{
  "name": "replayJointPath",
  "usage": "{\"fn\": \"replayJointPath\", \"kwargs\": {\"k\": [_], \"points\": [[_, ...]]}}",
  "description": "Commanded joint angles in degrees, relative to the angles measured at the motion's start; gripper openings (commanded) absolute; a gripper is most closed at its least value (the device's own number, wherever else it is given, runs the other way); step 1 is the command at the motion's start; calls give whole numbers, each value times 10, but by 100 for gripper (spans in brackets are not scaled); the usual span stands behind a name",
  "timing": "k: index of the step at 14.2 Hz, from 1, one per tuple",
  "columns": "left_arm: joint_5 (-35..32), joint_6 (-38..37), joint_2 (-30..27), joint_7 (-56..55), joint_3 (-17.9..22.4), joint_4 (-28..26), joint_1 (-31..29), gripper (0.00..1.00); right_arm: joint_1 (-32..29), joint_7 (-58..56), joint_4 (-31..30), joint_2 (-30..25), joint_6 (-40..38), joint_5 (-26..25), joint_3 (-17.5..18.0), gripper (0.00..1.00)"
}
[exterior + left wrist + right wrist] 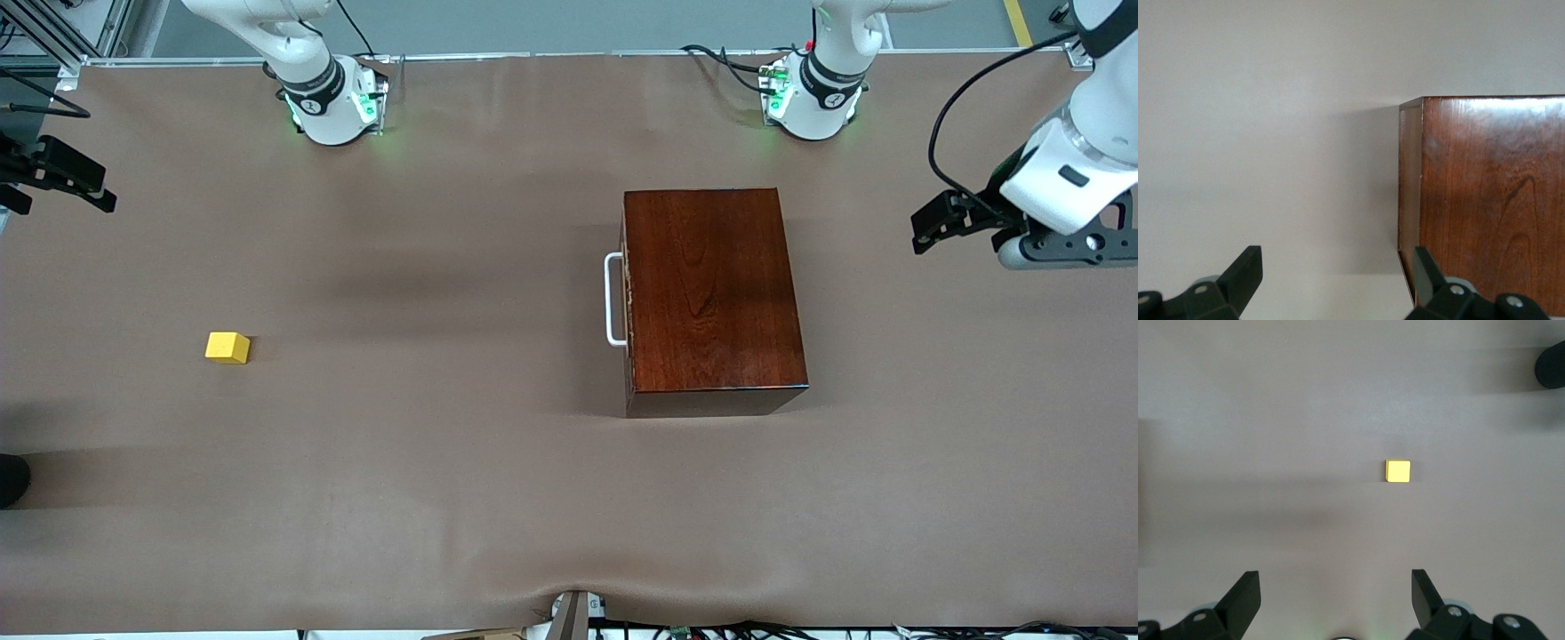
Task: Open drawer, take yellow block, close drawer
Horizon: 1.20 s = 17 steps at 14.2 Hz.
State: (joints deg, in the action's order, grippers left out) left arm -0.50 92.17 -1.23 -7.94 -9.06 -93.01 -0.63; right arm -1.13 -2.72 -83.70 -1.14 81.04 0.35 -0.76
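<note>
The dark reddish-brown wooden box stands on the table toward the left arm's end. Its drawer is shut, and the white bar handle faces the right arm's end. The yellow block lies on the bare table toward the right arm's end, well apart from the box. My left gripper is open and empty, in the air beside the box's end away from the handle. The box's corner shows in the left wrist view. My right gripper is open and empty, over the table's end. The block shows in the right wrist view.
The brown mat covers the table. A dark round object sits at the table's edge by the right arm's end, nearer the front camera than the block. It also shows in the right wrist view. The arm bases stand along the top edge.
</note>
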Motion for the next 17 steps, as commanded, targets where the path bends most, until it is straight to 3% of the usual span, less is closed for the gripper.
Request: {"fn": "replayJointPath", "kwargs": {"k": [1, 17], "points": [[-6, 7, -40, 22, -10, -40, -17, 100, 2, -4, 3, -4, -9, -10, 1, 100], [-10, -41, -34, 20, -4, 5, -28, 100, 4, -4, 0, -5, -11, 3, 1, 100]]}}
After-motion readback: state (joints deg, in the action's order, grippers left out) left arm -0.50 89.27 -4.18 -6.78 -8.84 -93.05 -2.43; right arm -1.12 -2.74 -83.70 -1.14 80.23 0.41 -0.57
